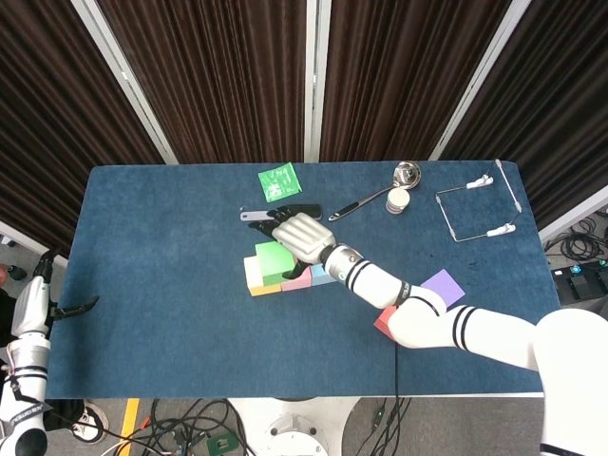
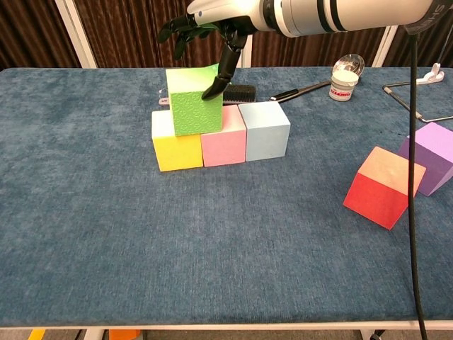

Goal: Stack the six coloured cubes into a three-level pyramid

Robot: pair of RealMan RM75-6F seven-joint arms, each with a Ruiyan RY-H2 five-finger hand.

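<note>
Green cube (image 2: 196,101) sits square atop yellow cube (image 2: 177,149) and pink cube (image 2: 224,144); right hand (image 2: 212,25) released, one fingertip touching; left hand (image 1: 74,308) visible only from the head view, state unclear

No readable text, labels or numbers anywhere. Green packet (image 1: 278,180) at the table's far edge has pale print, too small to make out. Small jar (image 2: 344,83) carries a red band, maybe lettering, illegible. Green cube (image 2: 195,99) shows only an embossed pattern on its front face, no characters.
</note>
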